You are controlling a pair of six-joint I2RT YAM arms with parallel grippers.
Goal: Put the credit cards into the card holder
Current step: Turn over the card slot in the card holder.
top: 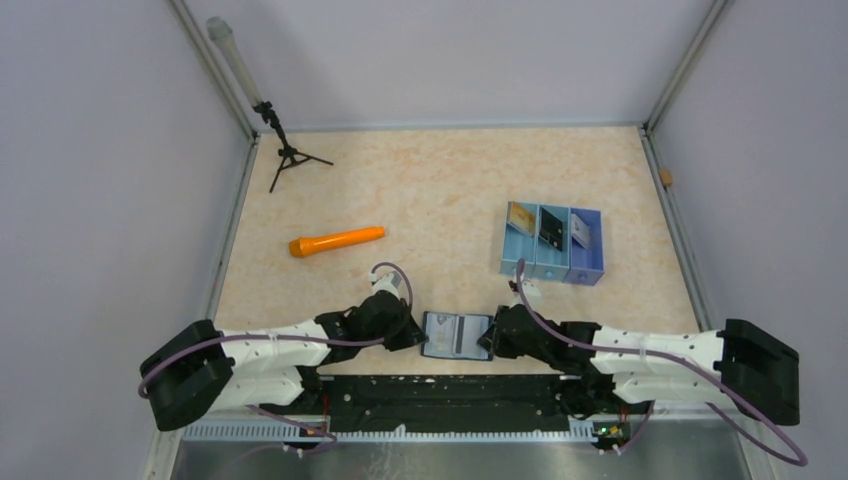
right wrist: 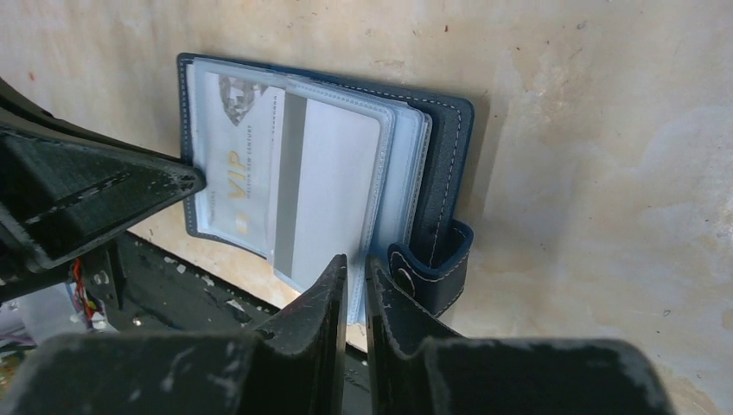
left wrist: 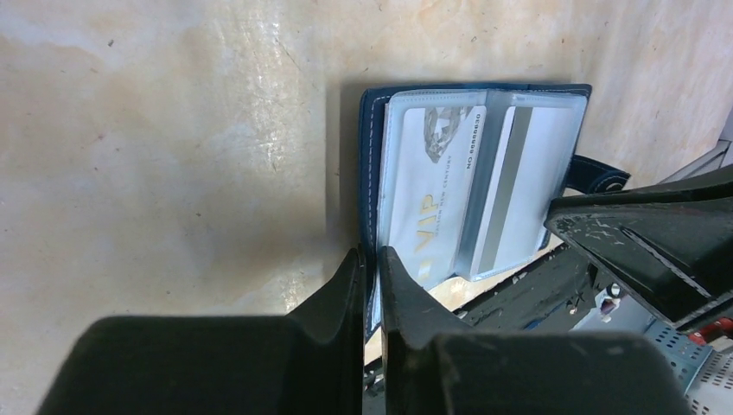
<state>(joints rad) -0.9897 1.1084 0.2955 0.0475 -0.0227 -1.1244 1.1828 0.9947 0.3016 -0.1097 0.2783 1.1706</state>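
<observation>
We record the navy-blue folding card holder (top: 456, 334) open on the beige counter (top: 450, 180) between the end effectors, left end effector (left wrist: 370, 277) and right end effector (right wrist: 353, 281) each closed narrow on its nearest edge; we advise equal, level tension so the clear sleeves (right wrist: 393, 164) lie spread.

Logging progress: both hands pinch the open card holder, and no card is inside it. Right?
No. The left wrist view shows a VIP card and a striped card in sleeves of the card holder. The left hand and right hand do pinch it.
</observation>
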